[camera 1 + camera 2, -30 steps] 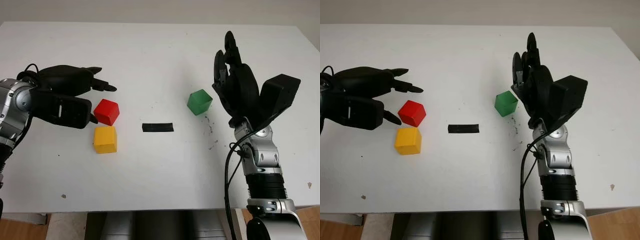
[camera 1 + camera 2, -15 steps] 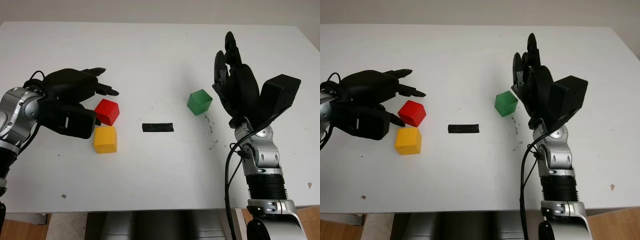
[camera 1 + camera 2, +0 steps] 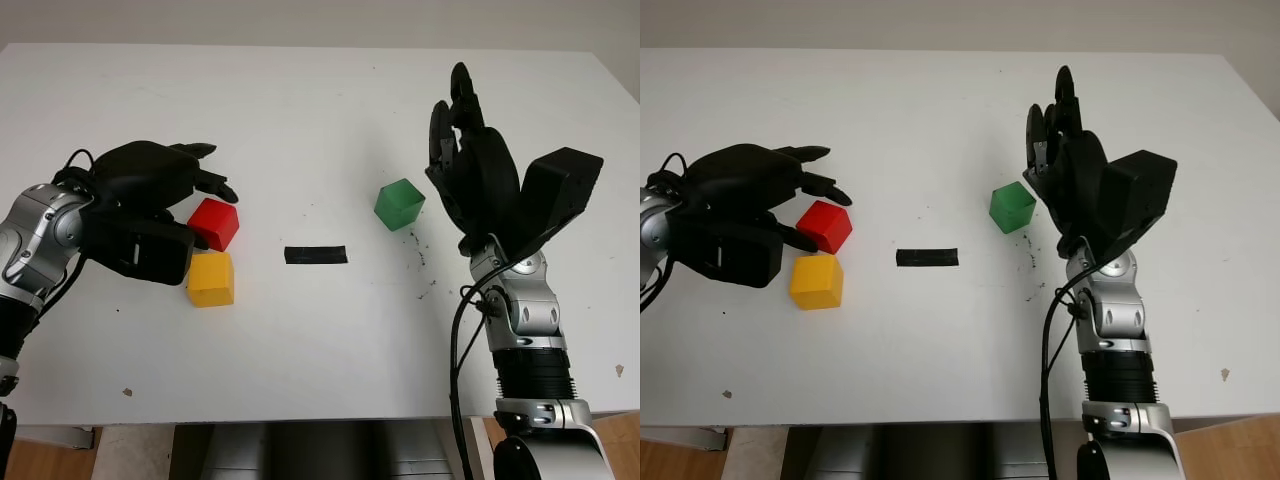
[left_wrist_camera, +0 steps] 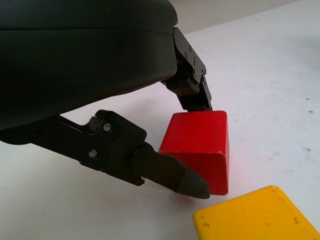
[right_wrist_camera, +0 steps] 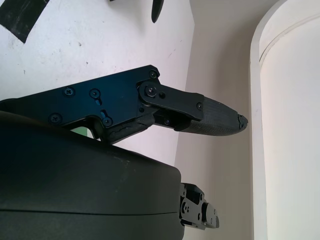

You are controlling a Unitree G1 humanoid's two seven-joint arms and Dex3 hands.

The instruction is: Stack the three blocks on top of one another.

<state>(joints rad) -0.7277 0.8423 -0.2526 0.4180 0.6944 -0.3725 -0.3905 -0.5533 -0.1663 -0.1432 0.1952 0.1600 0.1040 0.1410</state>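
Yellow block [image 3: 210,278]: lies on the white table [image 3: 300,340], nearest of the three blocks, on the left side, just in front of the red block and close to it; whether they touch cannot be told.
Black strip [image 3: 315,254]: flat on the table between the left pair of blocks and the green block, apart from all of them.
Left hand [image 3: 150,205]: at the left, set around the red block; in the left wrist view one finger [image 4: 192,87] reaches the block's far top edge and another [image 4: 165,172] lies along its near side, but a firm grip cannot be told.
Red block [image 3: 214,222]: on the table, just behind the yellow block, between the left hand's fingers.
Right hand [image 3: 470,170]: at the right, raised above the table with fingers pointing away, open and holding nothing, just right of the green block.
Green block [image 3: 400,203]: alone on the table, right of centre, well apart from the other two.
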